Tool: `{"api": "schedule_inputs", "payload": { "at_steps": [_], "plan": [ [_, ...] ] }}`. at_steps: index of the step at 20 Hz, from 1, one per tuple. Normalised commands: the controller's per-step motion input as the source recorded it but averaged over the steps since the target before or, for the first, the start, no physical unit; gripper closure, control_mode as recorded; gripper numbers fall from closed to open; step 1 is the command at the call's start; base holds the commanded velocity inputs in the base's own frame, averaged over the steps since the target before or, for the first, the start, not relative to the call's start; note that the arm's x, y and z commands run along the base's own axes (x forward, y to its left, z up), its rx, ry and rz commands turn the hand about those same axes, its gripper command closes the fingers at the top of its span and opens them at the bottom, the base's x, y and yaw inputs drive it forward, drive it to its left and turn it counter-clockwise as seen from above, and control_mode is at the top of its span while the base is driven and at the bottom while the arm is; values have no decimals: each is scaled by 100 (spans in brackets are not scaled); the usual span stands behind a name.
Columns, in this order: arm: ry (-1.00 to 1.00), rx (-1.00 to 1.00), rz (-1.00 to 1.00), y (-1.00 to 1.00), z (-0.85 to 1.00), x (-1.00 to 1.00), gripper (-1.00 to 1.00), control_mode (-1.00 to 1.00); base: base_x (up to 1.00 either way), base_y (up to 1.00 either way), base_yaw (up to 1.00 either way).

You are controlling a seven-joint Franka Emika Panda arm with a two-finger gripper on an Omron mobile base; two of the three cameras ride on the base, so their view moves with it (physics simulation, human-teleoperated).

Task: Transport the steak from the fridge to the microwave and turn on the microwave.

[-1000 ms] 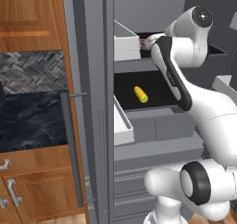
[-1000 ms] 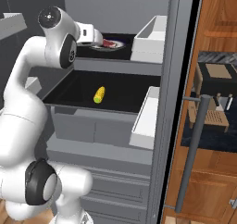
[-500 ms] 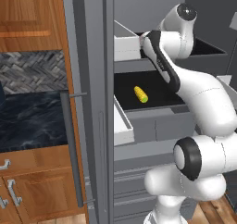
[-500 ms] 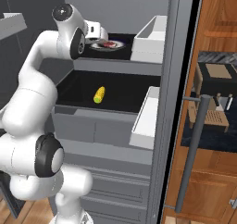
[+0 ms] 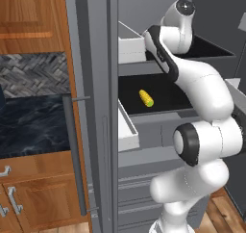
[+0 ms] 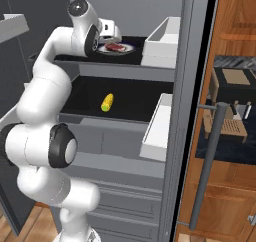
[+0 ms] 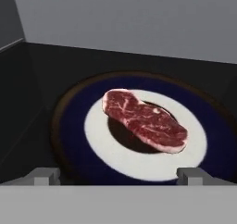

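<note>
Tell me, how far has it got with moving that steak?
Early days. Done: the fridge stands open. In hand: the gripper hovers over the steak, jaws open, not gripping; the meat lies on its plate on the upper shelf. Left: grab it, carry it to the microwave, switch that on.

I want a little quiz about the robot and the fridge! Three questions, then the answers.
1. True or false: the steak lies on a plate.
2. What yellow food lies on the shelf below the steak? A) banana B) corn cob C) lemon
3. Fill in: the end effector faces the ____, not touching it.

Key: 1 true; 2 B; 3 steak.
</note>
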Motion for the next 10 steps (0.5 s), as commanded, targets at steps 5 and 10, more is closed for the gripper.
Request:
{"api": "schedule_inputs", "payload": {
  "at_steps": [5, 10],
  "plan": [
    [0, 0, 4, -17, -13, 42, -100, -100, 0, 0, 0],
    [1, 0, 7, -20, -3, 32, -100, -100, 0, 0, 0]
  ]
}}
